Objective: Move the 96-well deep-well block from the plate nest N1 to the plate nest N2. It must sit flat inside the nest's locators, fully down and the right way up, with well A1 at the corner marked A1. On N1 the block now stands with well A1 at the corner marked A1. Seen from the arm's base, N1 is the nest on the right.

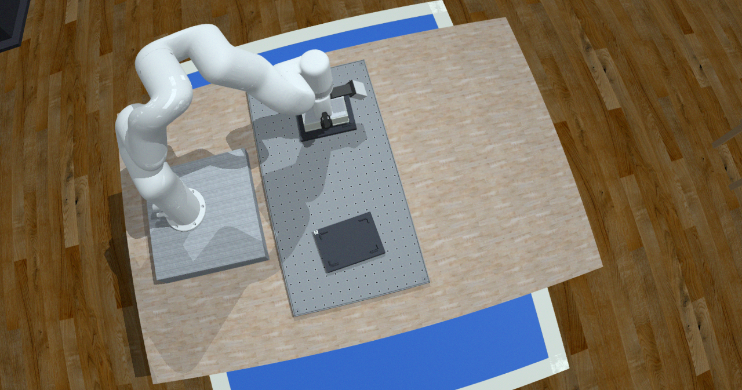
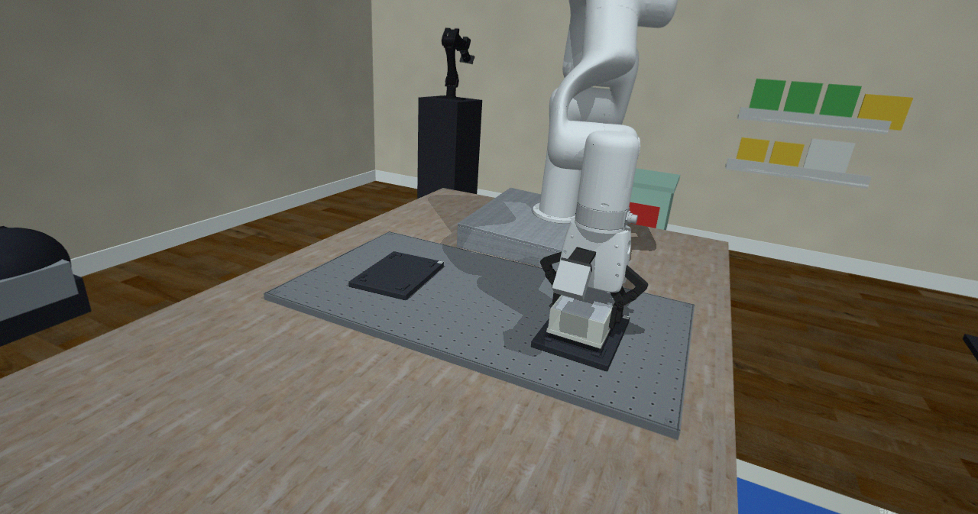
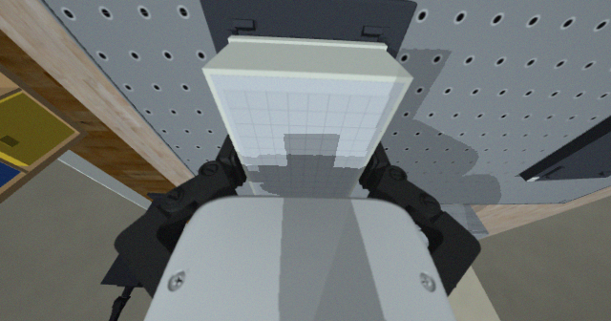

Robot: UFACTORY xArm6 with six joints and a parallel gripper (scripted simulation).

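Note:
The white 96-well deep-well block (image 1: 334,113) is upright between my gripper's (image 2: 591,292) black fingers, which are shut on its two long sides. It sits low on the dark plate nest N2 (image 2: 578,350), at the far end of the grey perforated plate. I cannot tell whether it is fully down. In the wrist view the block (image 3: 305,106) shows its well grid, with two locators of N2 (image 3: 305,10) just past its far edge. Nest N1 (image 1: 348,242) stands empty, with a white A1 mark (image 1: 316,230) at one corner.
The nests lie on a grey perforated plate (image 1: 337,190) on a wooden table. My arm's base stands on a grey block (image 1: 207,211) beside the plate. A black pedestal (image 2: 449,145) stands on the floor behind the table.

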